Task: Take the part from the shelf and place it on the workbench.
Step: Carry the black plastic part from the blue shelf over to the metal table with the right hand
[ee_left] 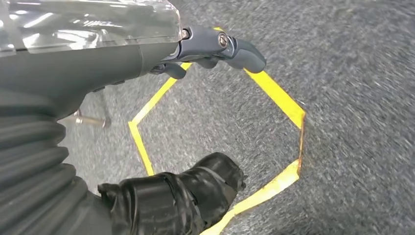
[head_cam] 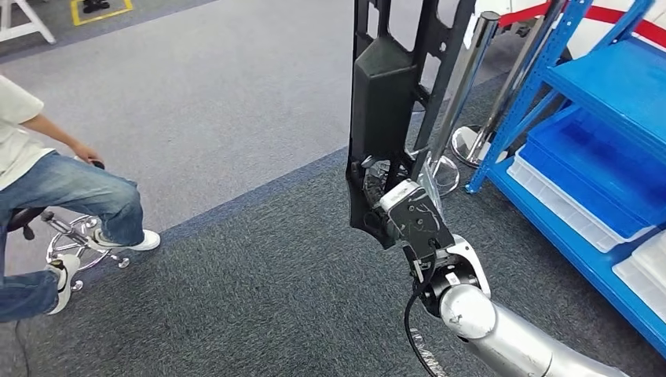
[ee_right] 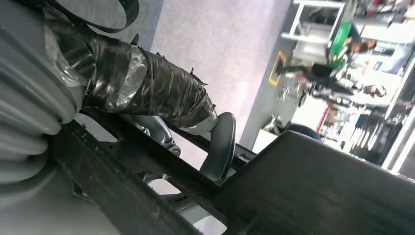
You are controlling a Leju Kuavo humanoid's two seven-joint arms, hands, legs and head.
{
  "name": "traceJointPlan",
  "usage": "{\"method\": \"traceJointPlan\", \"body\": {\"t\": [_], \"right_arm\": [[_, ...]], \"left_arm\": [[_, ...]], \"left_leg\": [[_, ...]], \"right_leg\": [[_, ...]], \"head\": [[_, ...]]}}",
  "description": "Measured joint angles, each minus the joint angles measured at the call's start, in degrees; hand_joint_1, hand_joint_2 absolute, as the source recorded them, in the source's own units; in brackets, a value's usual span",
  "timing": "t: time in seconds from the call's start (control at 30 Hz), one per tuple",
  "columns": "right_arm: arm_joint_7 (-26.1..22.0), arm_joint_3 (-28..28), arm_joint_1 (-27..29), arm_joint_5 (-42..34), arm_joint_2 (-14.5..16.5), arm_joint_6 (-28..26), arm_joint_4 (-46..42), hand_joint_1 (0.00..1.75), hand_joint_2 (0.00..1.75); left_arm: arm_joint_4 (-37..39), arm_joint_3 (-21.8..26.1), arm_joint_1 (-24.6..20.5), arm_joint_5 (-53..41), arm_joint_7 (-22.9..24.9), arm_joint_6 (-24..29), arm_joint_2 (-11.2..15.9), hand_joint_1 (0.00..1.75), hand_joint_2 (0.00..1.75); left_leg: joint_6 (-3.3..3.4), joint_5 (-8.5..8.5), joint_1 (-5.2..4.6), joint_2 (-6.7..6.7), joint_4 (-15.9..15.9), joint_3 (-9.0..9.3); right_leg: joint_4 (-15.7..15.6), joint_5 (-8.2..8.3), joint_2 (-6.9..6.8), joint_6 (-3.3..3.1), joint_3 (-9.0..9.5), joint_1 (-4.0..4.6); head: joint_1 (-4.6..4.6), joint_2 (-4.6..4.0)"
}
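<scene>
The long black part (head_cam: 385, 102) was held upright above the grey carpet (head_cam: 236, 94), gripped near its lower end by the right hand (head_cam: 408, 216), whose fingers (ee_right: 147, 93) were closed around one of its bars. The left hand (ee_left: 147, 54) was seen hanging over carpet marked with yellow tape (ee_left: 279, 98), its fingers (ee_left: 235, 49) loosely curled with nothing between them. The blue shelf (head_cam: 597, 86) with its blue bins (head_cam: 589, 169) stood just beside the part, and a seated person (head_cam: 55, 188) was well apart from it.
</scene>
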Motion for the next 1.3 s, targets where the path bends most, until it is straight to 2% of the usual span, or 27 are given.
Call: {"method": "traceJointPlan", "body": {"t": [0.03, 0.07, 0.1, 0.17, 0.23, 0.27, 0.3, 0.33, 0.4, 0.47, 0.5, 0.53, 0.57, 0.63, 0.7, 0.77, 0.83, 0.87, 0.9, 0.97, 1.03, 1.07, 1.1, 1.13, 1.2, 1.27, 1.3], "right_arm": [[0.0, 0.0, 0.0, 0.0, 0.0, 0.0, 0.0, 1.75, 1.75], [0.1, 0.0, 0.0, 0.0, 0.0, 0.0, 0.0, 1.75, 1.75], [0.1, 0.0, 0.1, 0.1, 0.0, 0.0, -0.1, 1.75, 1.75], [0.1, 0.0, 0.0, 0.2, 0.0, 0.0, -0.2, 1.75, 1.75], [0.2, 0.0, 0.0, 0.3, 0.0, -0.1, -0.4, 1.75, 1.75], [0.3, 0.0, 0.0, 0.3, 0.0, -0.1, -0.4, 1.75, 1.75], [0.3, 0.0, -0.1, 0.3, 0.0, -0.1, -0.5, 1.75, 1.75], [0.3, 0.0, -0.1, 0.4, 0.0, -0.1, -0.5, 1.75, 1.75], [0.4, 0.0, -0.1, 0.5, -0.2, -0.1, -0.7, 1.75, 1.75], [0.5, 0.0, -0.1, 0.7, -0.2, -0.1, -0.7, 1.75, 1.75], [0.6, 0.0, 0.0, 0.7, -0.3, -0.1, -0.7, 1.75, 1.75], [0.7, 0.0, 0.1, 0.7, -0.3, -0.1, -0.7, 1.75, 1.75], [0.8, 0.0, 0.2, 0.7, -0.3, -0.1, -0.7, 1.75, 1.75], [0.8, 0.0, 0.2, 0.7, -0.3, 0.0, -0.7, 1.75, 1.75], [0.8, 0.0, 0.1, 0.7, -0.4, 0.0, -0.8, 1.75, 1.75], [0.8, 0.0, 0.1, 0.8, -0.4, 0.1, -0.9, 1.75, 1.75], [0.8, 0.0, 0.0, 0.8, -0.4, 0.1, -0.9, 1.75, 1.75], [0.8, 0.0, -0.1, 0.8, -0.5, 0.1, -1.0, 1.75, 1.75], [0.8, 0.0, -0.2, 0.8, -0.5, 0.1, -1.0, 1.75, 1.75], [0.8, 0.0, -0.2, 0.8, -0.5, 0.2, -1.0, 1.75, 1.75], [0.8, 0.0, -0.2, 0.8, -0.5, 0.3, -1.1, 1.75, 1.75], [0.8, 0.0, -0.2, 0.8, -0.5, 0.4, -1.1, 1.75, 1.75], [0.8, 0.0, -0.2, 0.8, -0.5, 0.6, -1.1, 1.75, 1.75], [0.9, 0.0, -0.3, 0.8, -0.5, 0.7, -1.1, 1.75, 1.75], [1.0, 0.0, -0.6, 0.8, -0.5, 1.0, -1.1, 1.75, 1.75], [1.2, 0.0, -1.0, 0.8, -0.5, 1.1, -1.1, 1.75, 1.75], [1.3, 0.0, -1.2, 0.8, -0.5, 1.1, -1.1, 1.75, 1.75]], "left_arm": [[0.0, -0.1, 0.0, 0.0, 0.0, 0.0, 0.0, 0.00, 1.75], [0.0, -0.1, 0.0, 0.0, 0.0, 0.0, 0.0, 0.00, 1.75], [0.0, -0.2, 0.1, 0.0, 0.0, 0.0, 0.0, 0.00, 1.75], [0.0, -0.3, 0.2, 0.0, 0.0, 0.0, 0.0, 0.00, 1.75], [0.0, -0.5, 0.0, 0.0, 0.0, 0.1, 0.0, 0.00, 1.75], [0.0, -0.6, -0.1, 0.0, 0.0, 0.1, 0.1, 0.00, 1.75], [0.0, -0.7, 0.0, 0.0, 0.0, 0.1, 0.1, 0.00, 1.75], [0.0, -0.7, 0.1, 0.0, 0.0, 0.2, 0.1, 0.00, 1.75], [0.0, -0.8, 0.2, 0.0, 0.0, 0.2, 0.1, 0.00, 1.75], [0.0, -0.9, 0.0, 0.0, 0.0, 0.2, 0.1, 0.00, 1.75], [0.0, -0.9, -0.1, 0.0, 0.0, 0.2, 0.1, 0.00, 1.75], [0.0, -0.9, -0.2, 0.0, 0.0, 0.2, 0.1, 0.00, 1.75], [0.0, -0.9, -0.2, 0.0, 0.0, 0.2, 0.1, 0.00, 1.75], [0.0, -0.9, -0.1, 0.0, 0.0, 0.2, 0.1, 0.00, 1.75], [0.0, -0.9, -0.1, 0.0, 0.0, 0.2, 0.1, 0.00, 1.75], [0.0, -0.9, -0.1, -0.1, 0.0, 0.2, 0.1, 0.00, 1.75], [0.0, -0.9, 0.1, -0.1, 0.0, 0.2, 0.1, 0.00, 1.75], [0.0, -0.9, 0.3, -0.1, 0.0, 0.2, 0.1, 0.00, 1.75], [0.0, -1.0, 0.4, -0.1, 0.0, 0.2, 0.0, 0.00, 1.75], [0.0, -1.0, 0.1, -0.1, 0.0, 0.2, 0.0, 0.00, 1.75], [0.0, -1.0, 0.0, -0.1, 0.0, 0.1, 0.0, 0.00, 1.75], [0.0, -1.0, 0.0, -0.1, 0.0, 0.0, 0.0, 0.00, 1.75], [0.0, -1.0, 0.1, -0.2, 0.1, 0.0, 0.0, 0.00, 1.75], [0.0, -1.0, 0.1, -0.2, 0.1, -0.1, 0.0, 0.00, 1.75], [0.0, -1.0, 0.1, -0.3, 0.1, -0.1, 0.0, 0.00, 1.75], [0.0, -1.0, -0.1, -0.3, 0.1, -0.1, 0.1, 0.00, 1.75], [0.0, -1.0, 0.0, -0.3, 0.1, -0.1, 0.1, 0.00, 1.75]], "left_leg": [[-0.09, -0.22, 0.09, 0.28, 1.8, -1.08], [-0.10, 0.61, 0.13, 0.45, 1.5, -1.03], [-0.01, 2.28, 0.14, 0.80, -0.9, 0.22], [0.60, 5.64, -0.32, 3.03, -8.7, 4.50], [1.55, 6.53, -1.00, 4.66, -13.1, 6.85], [1.98, 6.24, -1.27, 4.53, -13.4, 6.94], [2.36, 6.29, -1.26, 3.68, -13.6, 6.96], [2.68, 6.36, -1.11, 2.98, -13.9, 7.19], [3.36, 6.58, -0.77, 1.63, -14.7, 7.89], [3.87, 6.62, -0.63, 0.30, -14.9, 8.18], [4.05, 6.59, -0.67, -0.45, -14.9, 8.18], [4.13, 6.52, -0.71, -1.34, -14.8, 8.19], [4.16, 6.45, -0.73, -2.29, -14.7, 8.21], [3.99, 6.15, -0.68, -4.13, -14.1, 8.23], [3.46, 5.66, -0.70, -5.77, -13.2, 7.80], [2.71, 5.54, -0.48, -7.24, -12.7, 7.08], [2.01, 5.71, -0.11, -8.16, -12.8, 6.66], [1.69, 5.47, -0.16, -7.12, -12.4, 6.38], [1.42, 4.73, -0.24, -5.34, -10.9, 5.63], [0.88, 2.01, -0.29, -1.23, -4.9, 2.57], [0.48, 0.06, -0.04, 0.10, 1.3, -0.83], [0.42, 0.42, 0.02, 0.31, 2.0, -1.36], [0.46, 1.74, 0.02, 0.55, 0.6, -0.72], [0.65, 3.72, -0.04, 1.11, -2.8, 1.01], [1.43, 6.37, -0.64, 3.45, -10.3, 4.91], [2.35, 6.59, -1.33, 4.47, -13.2, 6.36], [2.76, 6.56, -1.50, 3.81, -13.4, 6.38]], "right_leg": [[0.0, -0.11, -0.81, -0.01, 0.04, 0.00], [0.0, -0.24, -1.57, 0.03, 0.14, 0.00], [0.0, -0.41, -2.30, 0.14, 0.32, 0.00], [0.0, -0.87, -3.64, 0.54, 0.90, 0.16], [-0.1, -1.28, -4.80, 1.14, 1.39, 0.47], [-0.3, -1.42, -5.42, 1.46, 1.61, 0.63], [-0.5, -1.55, -6.04, 1.79, 1.93, 0.69], [-0.5, -1.83, -5.83, 2.14, 2.23, 0.63], [1.8, -3.57, -3.00, 2.50, 1.58, 0.49], [8.5, -6.76, 0.31, 2.41, -1.80, 0.49], [12.2, -7.97, 0.89, 2.34, -3.92, 0.57], [14.6, -8.27, 1.16, 2.31, -5.53, 0.61], [15.1, -7.44, 1.30, 2.28, -6.26, 0.60], [9.8, -3.11, 2.08, 2.18, -4.68, 0.40], [3.3, -0.22, 4.86, 2.12, -2.21, 0.00], [1.0, -0.14, 6.30, 1.96, -1.30, 0.04], [0.6, -0.03, 4.86, 1.43, -0.92, 0.18], [0.3, 0.02, 4.08, 1.04, -0.59, 0.13], [0.0, 0.06, 3.21, 0.67, -0.25, 0.06], [-0.3, -0.12, 1.51, 0.10, 0.33, 0.25], [-0.3, -0.44, -0.18, -0.11, 0.64, 0.46], [-0.3, -0.63, -0.97, -0.09, 0.82, 0.49], [-0.3, -0.84, -1.72, -0.01, 1.04, 0.50], [-0.3, -1.08, -2.46, 0.10, 1.36, 0.52], [-0.3, -1.62, -3.80, 0.50, 1.94, 0.69], [-0.5, -2.01, -4.93, 1.07, 2.31, 0.92], [-0.7, -2.13, -5.52, 1.39, 2.54, 1.04]], "head": [[-0.03, 0.00], [-0.02, 0.00], [-0.03, 0.00], [-0.04, 0.00], [0.03, 0.00], [0.05, 0.00], [0.08, 0.00], [0.11, 0.00], [0.35, 0.00], [0.65, 0.00], [0.72, 0.00], [0.72, 0.00], [0.73, 0.00], [0.74, 0.00], [0.68, 0.00], [0.67, 0.00], [0.72, 0.00], [0.60, 0.00], [0.42, 0.00], [0.08, 0.00], [0.02, 0.00], [0.01, 0.00], [0.00, 0.00], [0.00, 0.00], [0.02, 0.00], [0.06, 0.00], [0.07, 0.00]]}}
